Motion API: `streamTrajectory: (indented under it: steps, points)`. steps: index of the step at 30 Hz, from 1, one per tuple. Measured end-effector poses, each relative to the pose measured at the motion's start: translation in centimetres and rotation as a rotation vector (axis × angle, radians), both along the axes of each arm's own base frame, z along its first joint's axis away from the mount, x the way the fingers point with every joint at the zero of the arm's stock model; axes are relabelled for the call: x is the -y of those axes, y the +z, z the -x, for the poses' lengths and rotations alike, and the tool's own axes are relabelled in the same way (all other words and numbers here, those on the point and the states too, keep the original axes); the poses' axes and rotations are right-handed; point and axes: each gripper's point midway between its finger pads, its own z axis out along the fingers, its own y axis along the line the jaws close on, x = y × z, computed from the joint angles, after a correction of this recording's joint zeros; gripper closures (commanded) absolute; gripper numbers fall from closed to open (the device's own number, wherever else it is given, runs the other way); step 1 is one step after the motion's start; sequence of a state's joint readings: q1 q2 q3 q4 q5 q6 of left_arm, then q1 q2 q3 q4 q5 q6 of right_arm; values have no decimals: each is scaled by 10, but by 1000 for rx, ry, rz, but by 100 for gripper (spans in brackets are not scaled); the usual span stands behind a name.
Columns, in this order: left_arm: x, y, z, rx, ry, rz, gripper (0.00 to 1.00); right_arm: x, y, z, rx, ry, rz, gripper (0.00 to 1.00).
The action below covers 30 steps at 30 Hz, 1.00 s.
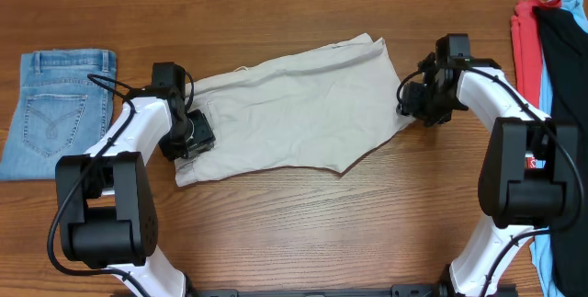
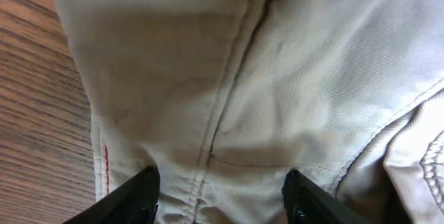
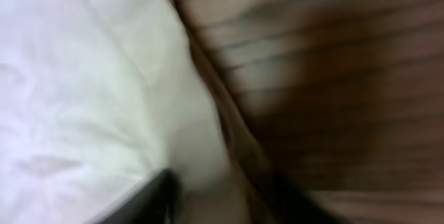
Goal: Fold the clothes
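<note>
The pale beige shorts (image 1: 294, 104) lie spread flat across the middle of the wooden table. My left gripper (image 1: 195, 141) is down on their left end. In the left wrist view its jaws (image 2: 222, 197) are open, with a seam of the shorts (image 2: 277, 78) between them. My right gripper (image 1: 411, 104) is at the shorts' right edge. The right wrist view is blurred. It shows the jaws (image 3: 229, 197) apart over the edge of the cloth (image 3: 83, 78), where it meets bare wood.
Folded light-blue jeans (image 1: 55, 113) lie at the far left. A pile of red (image 1: 526, 44), black (image 1: 565, 58) and light-blue garments sits at the right edge. Bare table (image 1: 322, 233) shows in front of the shorts.
</note>
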<state>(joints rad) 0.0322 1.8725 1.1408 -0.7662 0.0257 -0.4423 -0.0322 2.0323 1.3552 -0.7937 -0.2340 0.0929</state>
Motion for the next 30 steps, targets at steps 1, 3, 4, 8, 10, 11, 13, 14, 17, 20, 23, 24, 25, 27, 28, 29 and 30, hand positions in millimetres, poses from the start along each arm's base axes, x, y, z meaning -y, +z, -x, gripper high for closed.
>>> streamTrajectory:
  steps: [1, 3, 4, 8, 10, 11, 13, 14, 17, 20, 23, 24, 25, 27, 28, 29, 30]
  points:
    - [0, 0, 0, 0, 0, 0, 38, -1, 0, 1, -3, 2, -7, 96]
    - [0, 0, 0, 0, 0, 0, 38, -5, -1, 7, -23, 13, -27, 96]
    - [0, 0, 0, -1, 0, 0, 38, -5, -1, 11, -39, 11, -28, 96]
    - [0, 0, 1, -5, -11, -1, 39, 4, -4, 36, -163, -55, 13, 96]
    - [0, 0, 2, -8, -24, -2, 39, 13, -3, 54, -247, -113, 51, 96]
    - [0, 0, 2, -8, -30, -3, 39, 18, -3, 62, -287, -140, 70, 96]
    - [0, 0, 3, -12, -39, -2, 40, 24, -2, 76, -349, -183, 95, 96]
    - [0, 0, 3, -12, -43, -2, 41, 26, -2, 80, -369, -199, 104, 96]
    - [1, -1, 4, -16, -54, -3, 47, 28, -2, 84, -387, -224, 116, 96]
    - [3, 1, 6, -28, -61, 5, 48, 29, -2, 85, -393, -239, 124, 96]
    - [5, 2, 10, -44, -75, 15, 46, 31, -2, 84, -389, -247, 134, 96]
    - [5, 2, 11, -48, -81, 17, 46, 31, -2, 84, -386, -247, 138, 95]
    - [6, 3, 12, -50, -84, 20, 45, 32, -1, 83, -380, -249, 143, 91]
    - [6, 5, 14, -56, -87, 21, 44, 35, 2, 81, -367, -254, 158, 79]
    - [6, 6, 15, -55, -88, 21, 44, 37, 5, 80, -353, -260, 166, 71]
    - [6, 8, 14, -51, -90, 19, 45, 40, 11, 78, -332, -270, 181, 65]
    - [5, 9, 14, -47, -90, 14, 45, 45, 19, 75, -303, -279, 196, 62]
